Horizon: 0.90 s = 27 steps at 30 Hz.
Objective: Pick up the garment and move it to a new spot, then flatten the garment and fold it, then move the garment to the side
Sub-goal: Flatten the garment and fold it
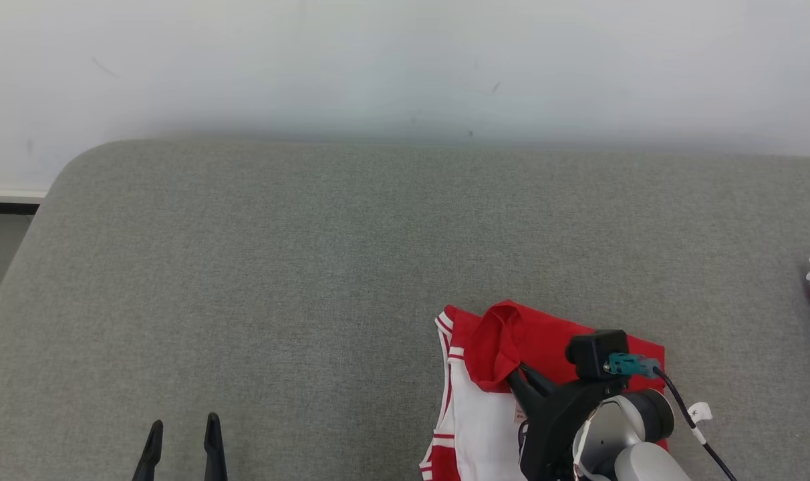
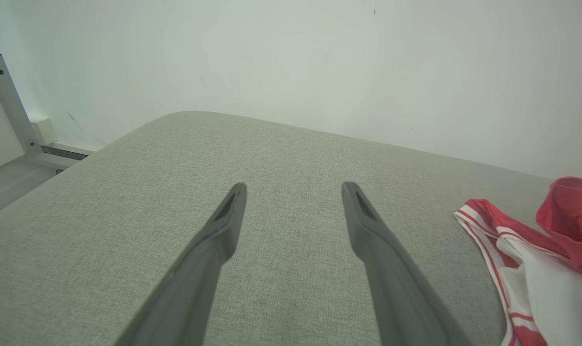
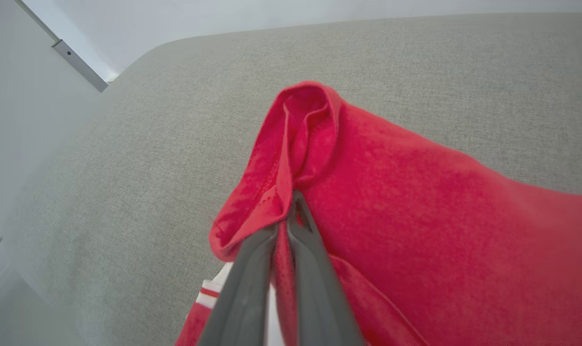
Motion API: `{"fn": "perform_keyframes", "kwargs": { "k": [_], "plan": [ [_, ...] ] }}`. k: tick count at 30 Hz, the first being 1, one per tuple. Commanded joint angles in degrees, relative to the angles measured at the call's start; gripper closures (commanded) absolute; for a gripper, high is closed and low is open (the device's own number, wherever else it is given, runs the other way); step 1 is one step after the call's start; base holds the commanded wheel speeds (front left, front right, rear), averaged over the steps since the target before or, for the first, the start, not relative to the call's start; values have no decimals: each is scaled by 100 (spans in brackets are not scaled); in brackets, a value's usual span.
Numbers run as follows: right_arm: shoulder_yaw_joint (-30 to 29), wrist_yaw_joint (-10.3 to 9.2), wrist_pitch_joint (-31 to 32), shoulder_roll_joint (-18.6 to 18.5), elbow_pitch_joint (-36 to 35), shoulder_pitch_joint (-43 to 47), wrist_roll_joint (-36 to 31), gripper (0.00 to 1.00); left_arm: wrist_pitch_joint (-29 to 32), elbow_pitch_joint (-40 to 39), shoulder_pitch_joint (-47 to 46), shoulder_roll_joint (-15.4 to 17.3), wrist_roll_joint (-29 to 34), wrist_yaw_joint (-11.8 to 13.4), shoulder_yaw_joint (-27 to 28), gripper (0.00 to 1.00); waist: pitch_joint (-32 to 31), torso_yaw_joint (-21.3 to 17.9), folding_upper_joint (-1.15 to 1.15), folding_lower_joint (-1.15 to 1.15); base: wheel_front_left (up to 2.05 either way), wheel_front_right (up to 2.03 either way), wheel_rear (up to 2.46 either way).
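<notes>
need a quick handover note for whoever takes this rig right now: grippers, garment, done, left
Right gripper: shut on a lifted flap of the red and white fabric garment.
Left gripper: open, empty, above the bare grey padded surface left of the garment.
Garment: lies at the surface's near right, mostly flat.
Done: apparently mid-fold.
Left: finish folding, move it aside.

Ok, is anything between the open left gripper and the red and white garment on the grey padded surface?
Nothing visible: only bare grey padded surface separates the left gripper from the red and white garment, which the right gripper pinches.
</notes>
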Motion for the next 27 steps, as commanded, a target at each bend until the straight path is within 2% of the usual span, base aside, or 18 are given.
{"fn": "perform_keyframes", "kwargs": {
  "k": [1, 11, 12, 13, 14, 22, 27],
  "plan": [
    [78, -13, -75, 12, 95, -119, 67, 100, -25, 7, -75, -9, -23, 18, 2, 0, 34, 75, 0, 0, 0, 0, 0],
    [414, -13, -286, 16, 679, -384, 320, 100, -25, 61, -84, -9, -64, 34, -9, 0, 45, 219, 0, 0, 0, 0, 0],
    [449, -13, -299, 16, 725, -400, 335, 96, -25, 62, -80, -9, -67, 36, -6, 0, 46, 221, 0, 0, 0, 0, 0],
    [480, -13, -307, 16, 767, -413, 349, 52, -25, 61, -76, -9, -71, 28, -2, 0, 46, 220, 0, 0, 0, 0, 0],
    [485, -13, -341, 16, 791, -428, 369, 0, -25, 64, -69, -9, -76, 33, 0, 0, 45, 217, 0, 0, 0, 0, 0],
    [506, -14, -656, 14, 528, -470, 519, 0, -25, 44, -58, -9, -86, 73, 43, 0, 25, 89, 0, 0, 0, 0, 0],
    [106, -14, -719, -37, 201, -330, 332, 0, -25, 0, -35, -9, -92, 82, 33, 0, 21, -20, 0, 0, 0, 0, 0]
  ]
}}
